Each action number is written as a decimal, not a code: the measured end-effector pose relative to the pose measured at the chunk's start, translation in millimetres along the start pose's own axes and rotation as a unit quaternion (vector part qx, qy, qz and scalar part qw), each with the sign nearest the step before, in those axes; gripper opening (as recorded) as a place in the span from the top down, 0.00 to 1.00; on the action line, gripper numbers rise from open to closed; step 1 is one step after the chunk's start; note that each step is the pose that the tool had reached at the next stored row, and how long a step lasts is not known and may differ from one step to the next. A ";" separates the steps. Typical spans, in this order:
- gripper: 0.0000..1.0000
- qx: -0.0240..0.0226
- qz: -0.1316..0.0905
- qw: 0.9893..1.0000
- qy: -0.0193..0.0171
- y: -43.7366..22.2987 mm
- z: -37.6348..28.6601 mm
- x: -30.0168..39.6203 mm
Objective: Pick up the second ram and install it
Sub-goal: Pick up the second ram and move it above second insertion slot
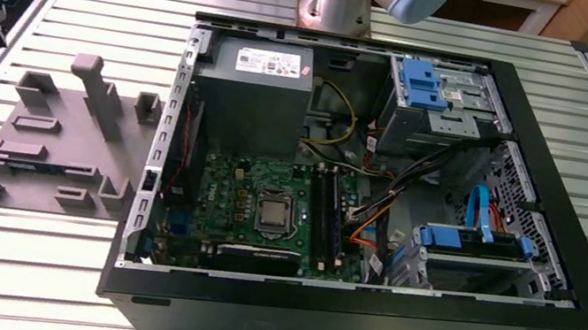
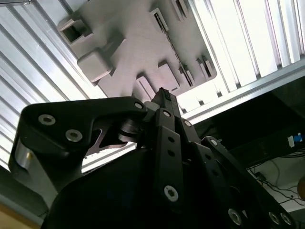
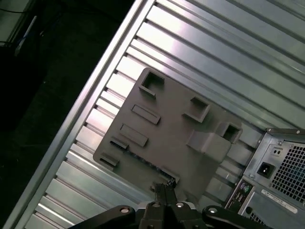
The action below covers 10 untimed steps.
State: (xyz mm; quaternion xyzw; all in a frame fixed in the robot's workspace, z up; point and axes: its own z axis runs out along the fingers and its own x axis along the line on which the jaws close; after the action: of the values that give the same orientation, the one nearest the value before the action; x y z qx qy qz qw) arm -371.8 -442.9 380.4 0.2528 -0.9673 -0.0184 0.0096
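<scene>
Fingertips of the hand are pressed together with nothing between them, above the grey fixture on the bench. In the exterior view, the second ram lies in a fixture slot, at nine o'clock from the computer case.

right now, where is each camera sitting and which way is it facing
Exterior view: off the arm, raised, looking down on the slatted table, the open computer case and the grey tray on the exterior view's left; the arm's base shows behind the case.
First wrist view: on the arm, looking down past the shut tool at the tray and a corner of the case.
Second wrist view: on the arm, looking past the tool at the tray.
Both wrist views share the tool and the tray.
</scene>
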 end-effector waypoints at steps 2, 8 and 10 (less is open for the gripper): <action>0.89 0.000 -0.007 1.000 0.000 0.0 0.0 0.0; 0.89 0.000 -0.029 1.000 0.001 0.0 0.0 0.0; 0.89 0.000 -0.036 0.999 0.002 0.0 0.0 0.0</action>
State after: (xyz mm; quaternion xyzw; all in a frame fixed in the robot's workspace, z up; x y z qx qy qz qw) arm -371.8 -442.9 380.4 0.2878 -0.9575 -0.0180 0.0103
